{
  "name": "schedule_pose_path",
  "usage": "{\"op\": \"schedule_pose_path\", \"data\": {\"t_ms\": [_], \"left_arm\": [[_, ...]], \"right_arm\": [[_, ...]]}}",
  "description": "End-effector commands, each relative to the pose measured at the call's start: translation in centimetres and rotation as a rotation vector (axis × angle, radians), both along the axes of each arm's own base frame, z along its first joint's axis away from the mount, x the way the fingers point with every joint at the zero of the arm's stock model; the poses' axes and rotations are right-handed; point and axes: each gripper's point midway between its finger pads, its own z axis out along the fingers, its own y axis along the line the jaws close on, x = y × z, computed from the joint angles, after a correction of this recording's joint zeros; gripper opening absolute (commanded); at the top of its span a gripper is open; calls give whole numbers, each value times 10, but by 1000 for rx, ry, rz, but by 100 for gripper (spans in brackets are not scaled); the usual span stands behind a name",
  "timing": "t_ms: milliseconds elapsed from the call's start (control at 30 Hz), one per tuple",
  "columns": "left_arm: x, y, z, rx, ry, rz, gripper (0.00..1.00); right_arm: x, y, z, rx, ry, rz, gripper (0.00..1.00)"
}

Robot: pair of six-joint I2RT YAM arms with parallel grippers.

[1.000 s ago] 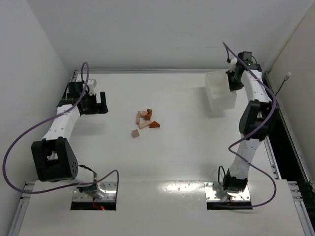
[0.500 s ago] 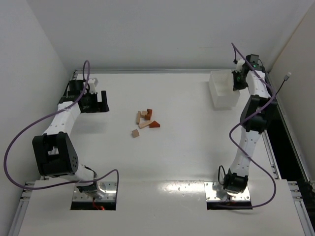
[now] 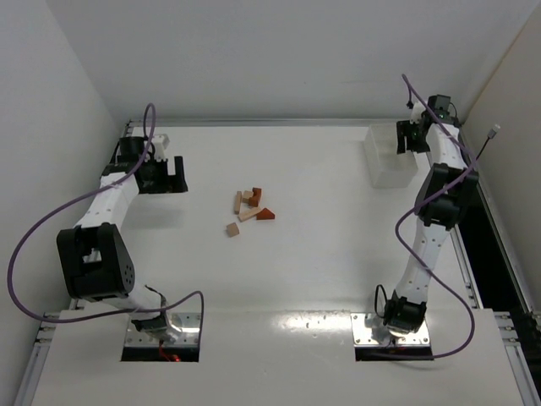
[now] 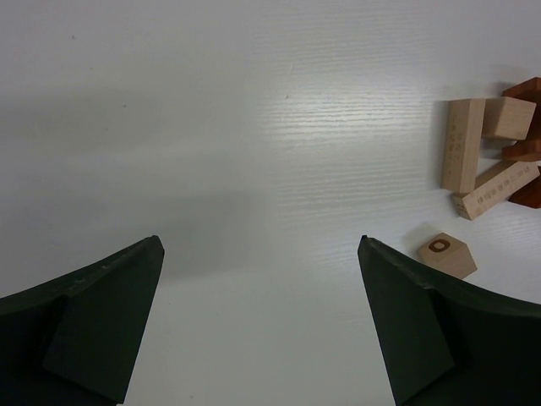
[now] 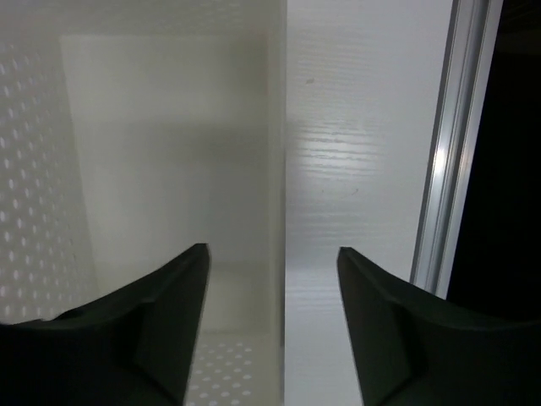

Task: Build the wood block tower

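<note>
Nothing is stacked yet: your blocks (image 3: 249, 205) lie loose near mid-desk (image 3: 321, 254), so all the building remains. Your left pincer (image 4: 260, 245) gapes wide and empty at their 10 o'clock. Your right pincer (image 5: 272, 254), at 2 o'clock, stands parted astride the tray (image 3: 389, 165) wall.

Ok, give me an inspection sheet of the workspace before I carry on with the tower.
Surface: white table, smooth.
Job's things: wood blocks lie loose in a small cluster mid-table; a lone block sits apart, nearer the arms; no tower yet.
Clutter: white tray at the far right.
Grippers: left gripper open over bare table beside the blocks; right gripper open, jaws astride the tray's wall.
Cables: purple cables loop off both arms, none across the blocks.
Surroundings: white walls; metal rail along the right edge.
</note>
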Motion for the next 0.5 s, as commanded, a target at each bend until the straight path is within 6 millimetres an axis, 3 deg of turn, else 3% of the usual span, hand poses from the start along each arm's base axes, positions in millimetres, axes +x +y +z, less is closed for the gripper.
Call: {"op": "schedule_pose_path", "data": {"t_ms": [0,67,100,133,167,200,233,267,300,333,367,400,433,467], "left_arm": [[13,6,18,14,-53,-6,100],[13,6,18,14,-53,-6,100],[13,6,18,14,-53,-6,100],[13,6,18,14,-53,-6,100],[13,6,18,14,-53,-6,100],[13,6,18,14,-53,-6,100],[7,5,13,12,-42,-6,100],[4,4,9,5,-30,1,100],[1,4,6,5,-30,1,100],[-1,3,3,-3,-18,8,100],[1,3,8,1,-41,8,100],[-3,3,6,0,-36,8,100],[-7,2,0,-3,-21,8,100],[-5,2,5,0,-39,8,100]], "right_arm": [[17,4,32,-46,-80,52,67],[9,11,37,-22,-74,69,78],[6,15,42,-9,-76,79,93],[6,23,47,-2,-85,95,100],[-3,28,43,19,-63,105,100],[-8,31,63,19,-91,112,100],[-13,40,69,19,-93,124,100],[-24,53,60,38,-71,145,100],[-31,62,88,36,-121,155,100],[-37,73,96,39,-134,165,100],[-49,80,87,43,-121,174,100],[-56,80,95,6,-135,149,100],[-72,95,110,-10,-166,147,100],[-73,100,125,-33,-225,142,100]]}}
